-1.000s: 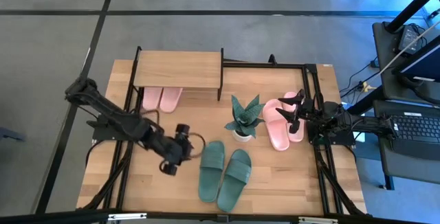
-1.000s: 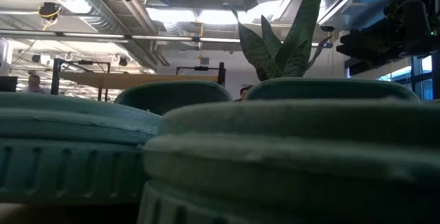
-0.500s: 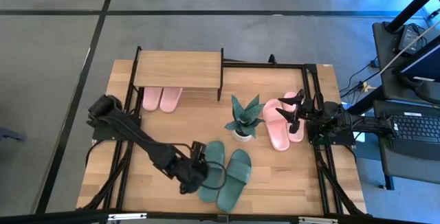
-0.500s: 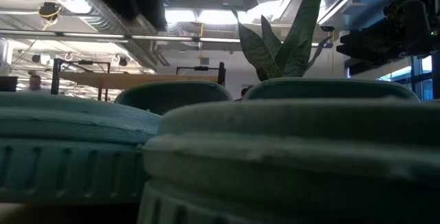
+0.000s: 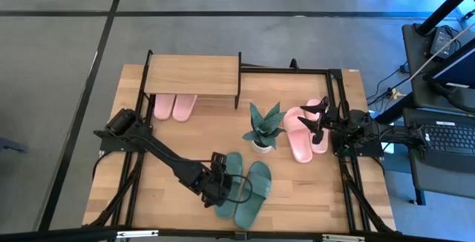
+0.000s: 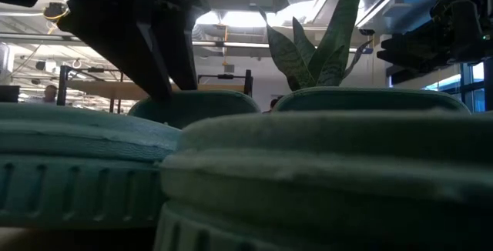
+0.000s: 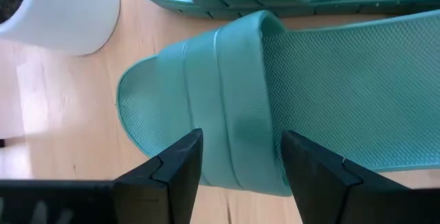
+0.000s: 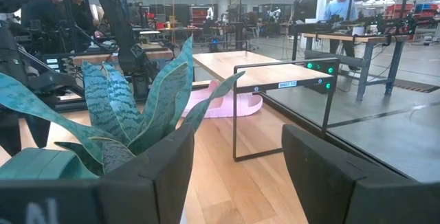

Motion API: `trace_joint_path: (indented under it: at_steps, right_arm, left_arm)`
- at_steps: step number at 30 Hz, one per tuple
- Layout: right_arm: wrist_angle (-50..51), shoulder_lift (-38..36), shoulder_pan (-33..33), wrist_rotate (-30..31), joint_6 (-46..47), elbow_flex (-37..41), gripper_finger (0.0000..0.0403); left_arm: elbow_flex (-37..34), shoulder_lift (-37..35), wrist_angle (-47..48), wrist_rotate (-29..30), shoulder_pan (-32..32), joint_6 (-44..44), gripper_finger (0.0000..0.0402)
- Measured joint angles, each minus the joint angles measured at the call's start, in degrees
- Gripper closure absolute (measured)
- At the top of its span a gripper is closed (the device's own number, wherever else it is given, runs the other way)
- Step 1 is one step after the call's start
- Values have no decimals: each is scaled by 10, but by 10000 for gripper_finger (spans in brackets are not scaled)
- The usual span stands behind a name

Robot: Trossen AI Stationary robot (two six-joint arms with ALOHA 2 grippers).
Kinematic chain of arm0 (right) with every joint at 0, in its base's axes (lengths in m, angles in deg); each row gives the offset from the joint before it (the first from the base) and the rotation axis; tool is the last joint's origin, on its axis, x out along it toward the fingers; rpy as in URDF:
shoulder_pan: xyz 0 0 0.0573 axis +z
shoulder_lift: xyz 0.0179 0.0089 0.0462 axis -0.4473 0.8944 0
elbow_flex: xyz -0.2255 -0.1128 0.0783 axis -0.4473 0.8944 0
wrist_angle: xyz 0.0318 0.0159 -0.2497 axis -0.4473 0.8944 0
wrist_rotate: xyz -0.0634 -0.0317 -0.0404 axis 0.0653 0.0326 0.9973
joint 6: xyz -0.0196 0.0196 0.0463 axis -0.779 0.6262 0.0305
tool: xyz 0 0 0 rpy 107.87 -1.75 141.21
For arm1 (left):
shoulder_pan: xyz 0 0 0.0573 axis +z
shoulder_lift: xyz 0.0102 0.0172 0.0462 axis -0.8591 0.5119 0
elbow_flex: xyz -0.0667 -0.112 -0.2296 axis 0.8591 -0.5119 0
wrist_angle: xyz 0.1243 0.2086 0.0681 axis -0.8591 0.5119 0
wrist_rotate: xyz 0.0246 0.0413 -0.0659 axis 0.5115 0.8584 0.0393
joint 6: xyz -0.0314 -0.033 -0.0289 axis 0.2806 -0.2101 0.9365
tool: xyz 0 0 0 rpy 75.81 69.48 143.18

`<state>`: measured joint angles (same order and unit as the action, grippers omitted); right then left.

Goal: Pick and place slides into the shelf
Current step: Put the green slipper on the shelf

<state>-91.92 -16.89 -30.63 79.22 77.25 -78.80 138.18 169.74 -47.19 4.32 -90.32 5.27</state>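
While overhead hides it, the left tool (image 7: 237, 159) is part open over a green slide (image 7: 227, 107).

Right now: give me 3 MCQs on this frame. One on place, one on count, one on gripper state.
1. Where is the left gripper?
A. over the green slide at the table's front
B. at the shelf
C. beside the pink slides on the right

2. How many pink slides are under the shelf?
A. none
B. two
C. four

3. What state is the left gripper in?
A. shut on the plant
B. shut on a pink slide
C. open, one finger on each side of the green slide's strap

Key: 1 A, the high view puts it on the left one of the green pair. 2 B, a pink pair pokes out below the top board. 3 C, the left wrist view shows the strap in the gap between both fingers, not yet clamped.
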Motion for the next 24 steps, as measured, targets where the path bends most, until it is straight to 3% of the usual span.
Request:
trace_joint_path:
  at_steps: [24]
  right_arm:
    - [0, 0, 0, -2, 0, 0, 182]
  left_arm:
    - [-5, 20, -9, -12, 28, 14, 212]
